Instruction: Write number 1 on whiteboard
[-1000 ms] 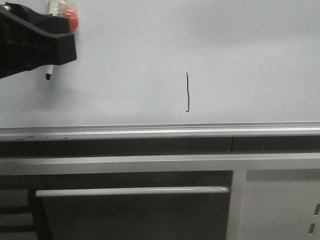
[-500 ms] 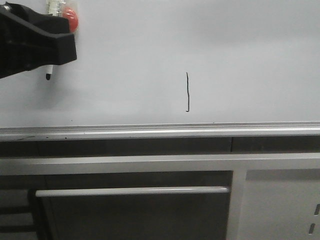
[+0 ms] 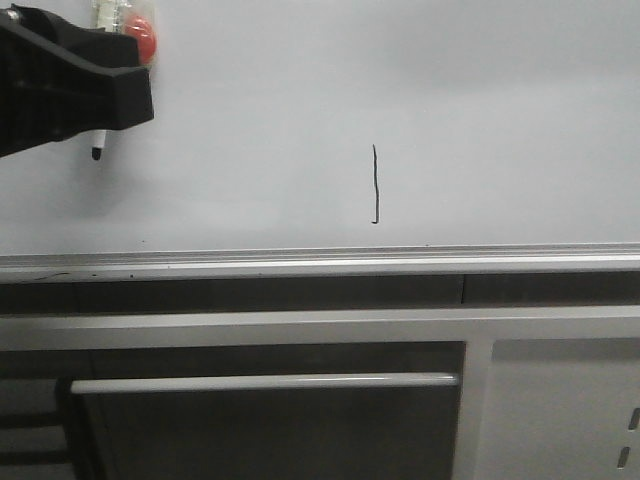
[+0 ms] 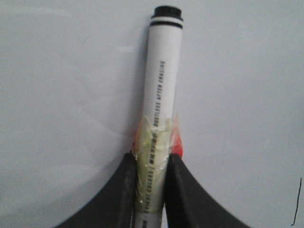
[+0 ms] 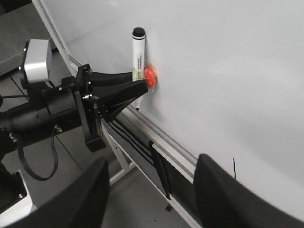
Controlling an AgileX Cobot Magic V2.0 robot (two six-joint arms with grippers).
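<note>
The whiteboard (image 3: 480, 100) fills the upper front view, with its silver rail (image 3: 320, 262) below. The number 1 (image 3: 375, 185) is a thin dark vertical stroke with a small hook at its lower end; it also shows in the left wrist view (image 4: 298, 202) and the right wrist view (image 5: 234, 168). My left gripper (image 3: 125, 90) is at the board's upper left, well left of the stroke, shut on a white marker pen (image 4: 164, 85) wrapped in tape with a red piece (image 3: 140, 40). The pen's black tip (image 3: 96, 152) points down. My right gripper (image 5: 153, 161) is open and empty, away from the board.
Grey cabinet panels with a bar handle (image 3: 265, 381) stand below the rail. In the right wrist view the left arm with its wrist camera (image 5: 38, 61) reaches towards the board, and a dark strip (image 5: 159, 168) hangs under the rail above the floor.
</note>
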